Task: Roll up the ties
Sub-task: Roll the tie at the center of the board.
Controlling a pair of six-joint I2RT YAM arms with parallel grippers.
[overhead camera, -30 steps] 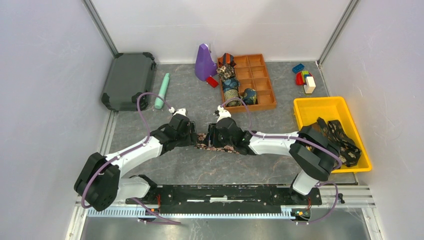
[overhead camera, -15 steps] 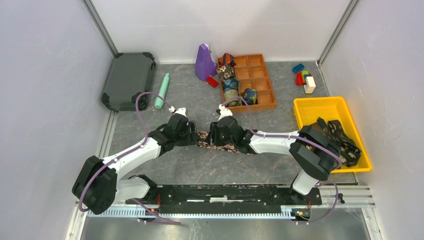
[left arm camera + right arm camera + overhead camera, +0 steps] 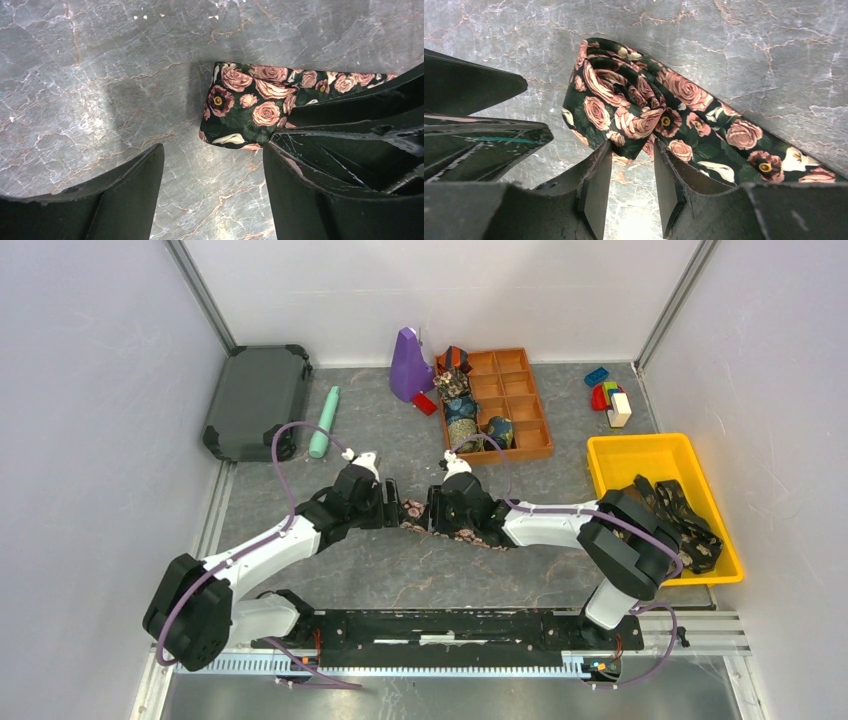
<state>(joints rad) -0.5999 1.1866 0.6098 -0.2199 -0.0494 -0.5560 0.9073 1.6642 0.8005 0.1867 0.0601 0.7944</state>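
Overhead view, bright and evenly lit by soft white light from above: the pale walls look almost washed out, the arms cast only faint shadows on the grey marbled desk (image 3: 400, 585), and the corner rails lean outward toward 11 and 1 o'clock from wide-angle distortion. Left wrist view: the rose-printed tie (image 3: 250, 107) is sharp, with a soft shadow on its 9 o'clock side and a pale sheen on the desk toward 8 o'clock, while the left tool (image 3: 212, 147) shows as dark, nearly featureless shapes along the lower edge. Right wrist view: crisp fabric, white glare on the desk at 6 o'clock inside the right tool (image 3: 631, 150), and streaky reflections on glossy black plastic at 9 o'clock.
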